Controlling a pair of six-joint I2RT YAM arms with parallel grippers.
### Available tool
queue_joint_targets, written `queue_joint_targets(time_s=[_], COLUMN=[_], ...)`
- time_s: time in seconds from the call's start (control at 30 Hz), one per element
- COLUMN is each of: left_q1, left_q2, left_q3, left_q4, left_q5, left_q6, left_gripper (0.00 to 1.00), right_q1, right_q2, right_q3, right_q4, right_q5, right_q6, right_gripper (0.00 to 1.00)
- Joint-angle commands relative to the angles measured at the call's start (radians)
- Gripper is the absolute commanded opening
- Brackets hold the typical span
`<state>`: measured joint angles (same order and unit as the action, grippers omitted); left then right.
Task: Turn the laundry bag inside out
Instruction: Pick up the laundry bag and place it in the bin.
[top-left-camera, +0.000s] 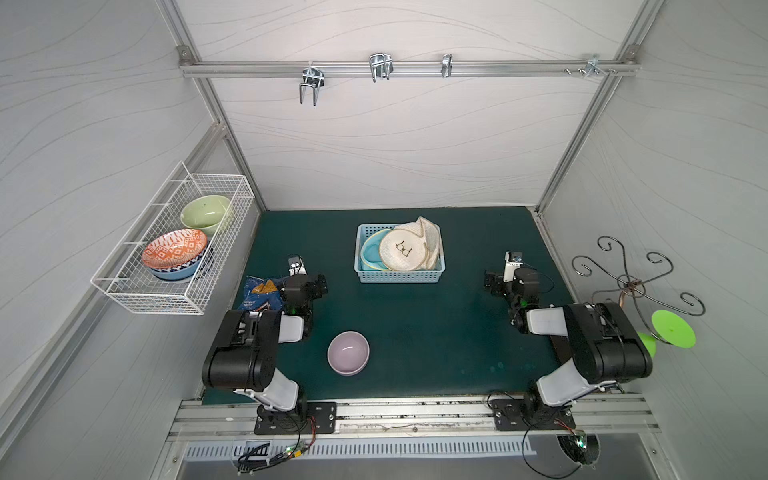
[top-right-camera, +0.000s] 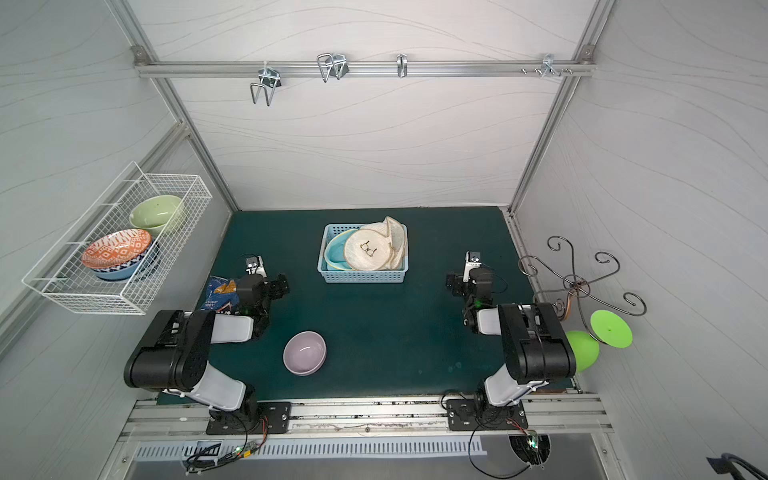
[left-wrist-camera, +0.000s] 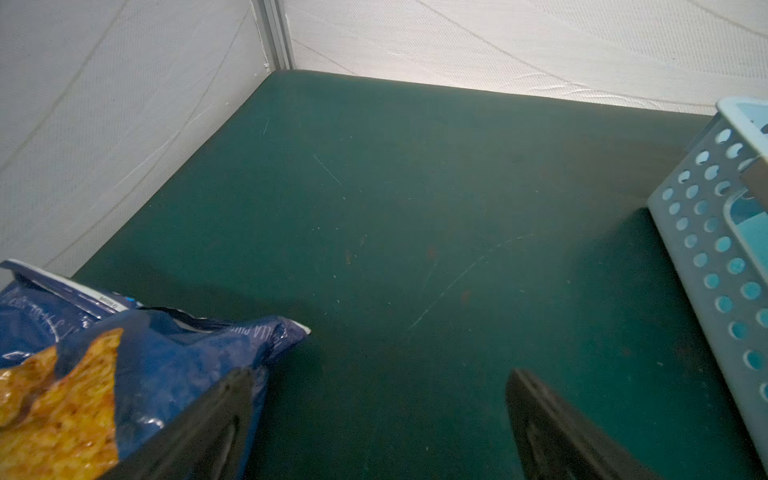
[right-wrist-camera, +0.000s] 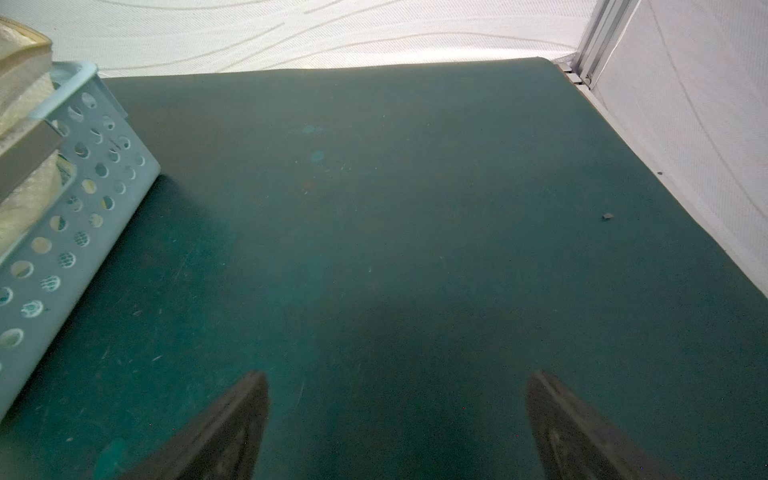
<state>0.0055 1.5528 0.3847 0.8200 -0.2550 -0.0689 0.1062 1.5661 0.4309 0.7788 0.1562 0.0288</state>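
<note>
bag: we see the round cream laundry bag (top-left-camera: 405, 250) in the blue basket (top-left-camera: 398, 277) at the back of the green mat (top-left-camera: 436, 332) | left: our left gripper (left-wrist-camera: 380, 376) has fingers wide apart, holding nothing, beside the chip bag (left-wrist-camera: 166, 357) | right: our right gripper (right-wrist-camera: 399, 376) has fingers wide apart, holding nothing | bowl: a purple bowl (top-left-camera: 348, 352) sits near the front

Print check: only "COOL" reads, faintly, on the blue chip bag (top-right-camera: 218, 293) in a top view; its other lettering is too blurred.
</note>
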Motion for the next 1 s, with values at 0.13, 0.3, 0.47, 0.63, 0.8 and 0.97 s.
queue_joint_targets(time_s=[0.13,0.3,0.47,0.63,0.8,0.97], left_q1=[-0.008,-0.007,-0.007,-0.007,-0.007,-0.009], left_q2=[-0.002,-0.002,-0.002,-0.002,-0.002,-0.117], left_q3=[0.019,0.019,0.019,0.019,0.019,0.184], left_q4=[0.047,0.046,0.046,0.045,0.046,-0.368], left_q5=[-0.015,-0.015,-0.015,-0.014,-0.014,-0.051], left_q6=[-0.003,-0.002,-0.002,-0.002,-0.002,0.007], left_gripper=[0.99,0.99,0.99,0.99,0.99,0.99], right_q1=[-0.001,0.0,0.0,-0.001,-0.008,0.021], right_q2=[-0.002,-0.002,-0.003,-0.001,0.002,-0.103], right_q3=[0.004,0.003,0.003,0.003,0.011,0.073], right_q4=[0.02,0.02,0.021,0.021,0.01,-0.2], right_q5=[0.002,0.002,0.002,0.001,-0.014,0.112], right_q6=[-0.003,-0.002,-0.002,-0.002,0.003,0.023], right_gripper=[0.99,0.99,0.99,0.99,0.99,0.99])
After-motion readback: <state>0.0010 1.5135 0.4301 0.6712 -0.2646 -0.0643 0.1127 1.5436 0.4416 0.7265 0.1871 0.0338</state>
